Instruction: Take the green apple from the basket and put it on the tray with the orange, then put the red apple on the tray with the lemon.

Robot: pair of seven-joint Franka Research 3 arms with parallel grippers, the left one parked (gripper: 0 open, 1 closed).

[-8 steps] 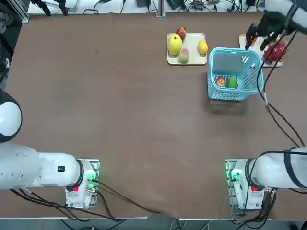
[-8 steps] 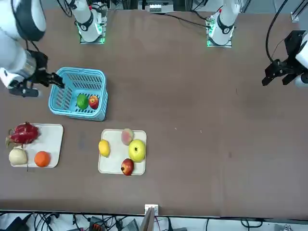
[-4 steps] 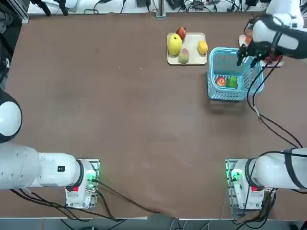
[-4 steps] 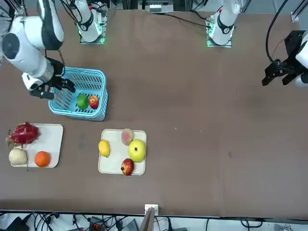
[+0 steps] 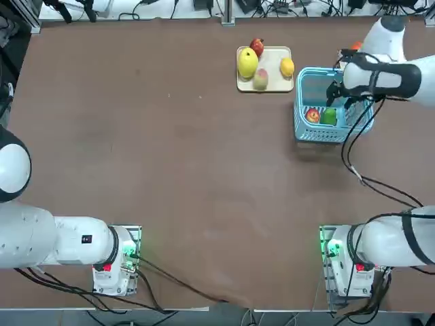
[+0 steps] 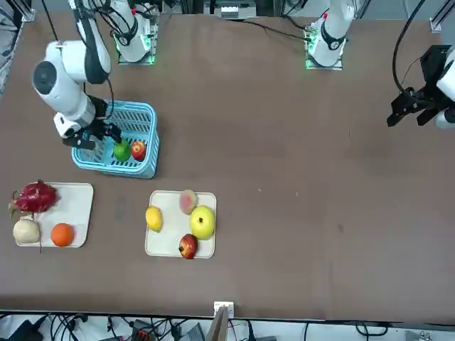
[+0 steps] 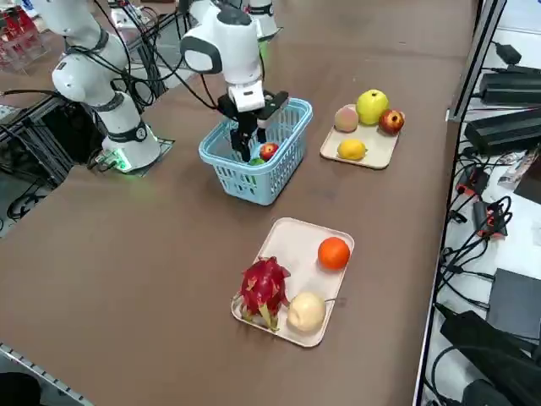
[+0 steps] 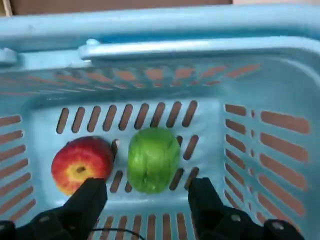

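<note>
Top view: right gripper [image 5: 340, 98] over the light blue slatted basket [image 5: 308, 88] at upper right, fingers spread apart, nothing between the tips. Green apple [image 5: 328, 117] inside, on the basket floor, just beside the red apple [image 5: 312, 115], which is on its left. Cream-beige tray [image 5: 274, 62] at upper centre, left of the basket, carries the lemon [image 5: 287, 66]. Front view: orange [image 6: 62, 234] on the whitish tray [image 6: 79, 201], lower left.

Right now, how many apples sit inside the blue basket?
2: the red apple and, beside it, the green apple, both on the floor of the basket. The wrist view shows no others there, though the near end is partly cut off.
</note>
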